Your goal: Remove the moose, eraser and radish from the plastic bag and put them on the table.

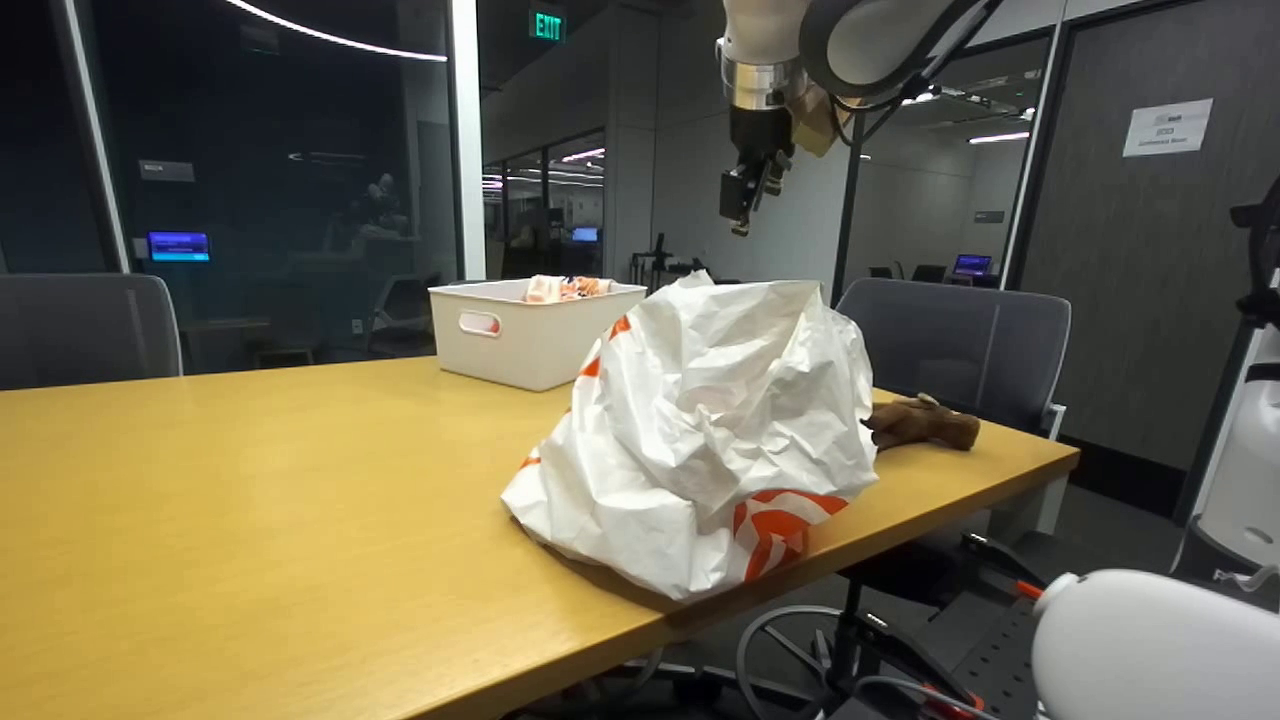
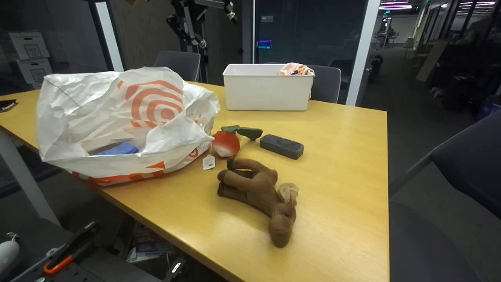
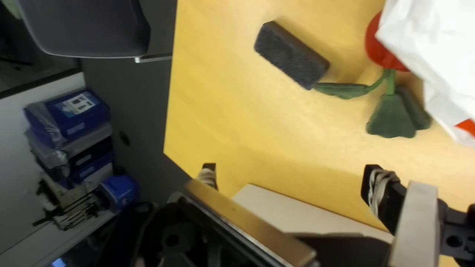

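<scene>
Gripper [image 3: 291,172]: hangs over the table [image 2: 340,176], its fingers spread wide apart.
White bin [image 3: 293,215]: below it, showing between the fingers in the wrist view.
Dark gray eraser [image 3: 291,55]: on the table below, ahead of the fingertips in the wrist view.
Plush radish [image 3: 382,55]: on the table, ahead and to the right in that view.
Plastic bag [image 3: 441,48]: farther right, hiding part of the radish there.
Plush moose [image 2: 256,188]: on its side on the table, well below the gripper in both exterior views.

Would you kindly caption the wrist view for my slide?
Open gripper over the table: dark eraser beside a toy radish partly hidden by the plastic bag.
</scene>
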Tool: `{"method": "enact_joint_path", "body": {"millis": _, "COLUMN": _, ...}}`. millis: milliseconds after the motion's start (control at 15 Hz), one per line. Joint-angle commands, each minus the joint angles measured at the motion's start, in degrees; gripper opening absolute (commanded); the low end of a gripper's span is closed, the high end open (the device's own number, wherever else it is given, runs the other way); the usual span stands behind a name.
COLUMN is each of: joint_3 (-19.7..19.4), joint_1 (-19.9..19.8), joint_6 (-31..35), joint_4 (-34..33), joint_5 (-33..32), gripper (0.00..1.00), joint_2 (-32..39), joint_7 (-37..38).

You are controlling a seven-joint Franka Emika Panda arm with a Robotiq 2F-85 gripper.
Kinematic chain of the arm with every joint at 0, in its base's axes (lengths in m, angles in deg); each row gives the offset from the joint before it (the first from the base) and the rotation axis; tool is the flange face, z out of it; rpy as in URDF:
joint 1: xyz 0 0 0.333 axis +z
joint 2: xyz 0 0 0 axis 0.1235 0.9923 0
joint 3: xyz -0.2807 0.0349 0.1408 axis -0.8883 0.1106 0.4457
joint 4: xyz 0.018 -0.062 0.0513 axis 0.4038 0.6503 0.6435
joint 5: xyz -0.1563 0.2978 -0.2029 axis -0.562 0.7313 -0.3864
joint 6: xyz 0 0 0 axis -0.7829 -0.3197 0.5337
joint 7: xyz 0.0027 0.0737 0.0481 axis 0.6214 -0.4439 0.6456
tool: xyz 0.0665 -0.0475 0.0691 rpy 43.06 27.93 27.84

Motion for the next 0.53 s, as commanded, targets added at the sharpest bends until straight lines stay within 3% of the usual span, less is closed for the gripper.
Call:
{"method": "enact_joint_path", "body": {"millis": 0, "joint_3": -3.4, "joint_1": 4.2, "joint_6": 1.7, "joint_4": 8.6, "joint_5": 12.3, "gripper": 1.0, "joint_2": -9.3, "joint_7": -14.4}}
{"method": "enact_joint_path", "body": {"millis": 267, "joint_3": -4.7, "joint_1": 9.3, "joint_6": -0.3, "joint_4": 19.5, "joint_5": 26.1, "gripper": 1.0, "joint_2": -20.4, "joint_7": -27.9}}
{"method": "enact_joint_path", "body": {"millis": 467, "joint_3": -5.8, "joint_1": 14.3, "joint_6": -2.5, "joint_4": 23.6, "joint_5": 34.1, "gripper": 1.0, "joint_2": -24.8, "joint_7": -35.9}}
